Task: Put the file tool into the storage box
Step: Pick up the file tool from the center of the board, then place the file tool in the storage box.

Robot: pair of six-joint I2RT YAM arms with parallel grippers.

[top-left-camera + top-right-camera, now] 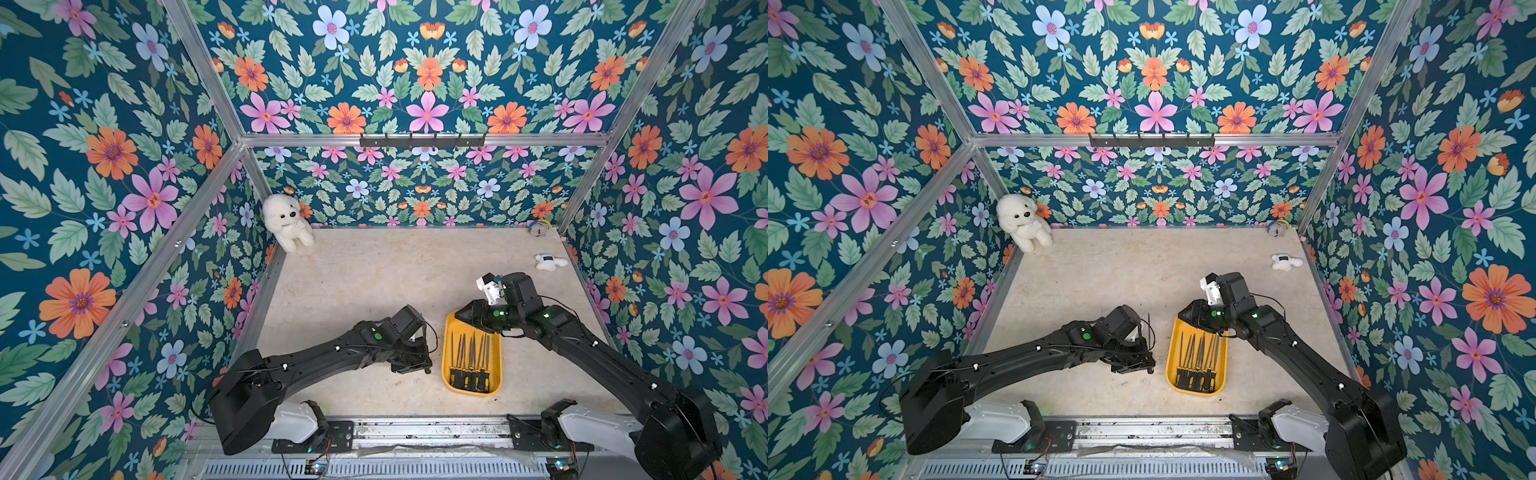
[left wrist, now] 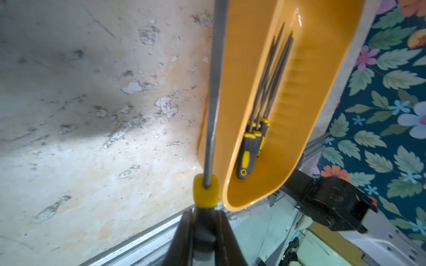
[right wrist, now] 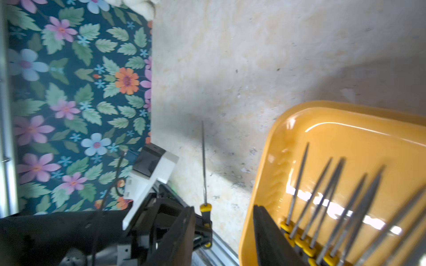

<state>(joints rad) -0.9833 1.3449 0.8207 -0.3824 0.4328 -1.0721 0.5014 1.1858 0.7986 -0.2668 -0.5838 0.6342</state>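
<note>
My left gripper [image 2: 205, 211] is shut on the black and yellow handle of the file tool [image 2: 215, 92]. The file's thin grey shaft points away from the jaws, just beside the near long wall of the yellow storage box [image 2: 322, 69]. In a top view the file tool [image 1: 1149, 332] shows as a thin line left of the storage box [image 1: 1225, 361]. Several files [image 1: 471, 361] lie side by side inside. My right gripper [image 3: 223, 207] is open at the box's far end, one finger inside the storage box [image 3: 322, 129] and the other outside its wall.
A white plush dog [image 1: 286, 222] sits in the far left corner. A small white toy [image 1: 549, 262] and a small roll [image 1: 539, 227] lie at the far right. Floral walls close in three sides. A metal rail [image 1: 415, 428] runs along the front edge.
</note>
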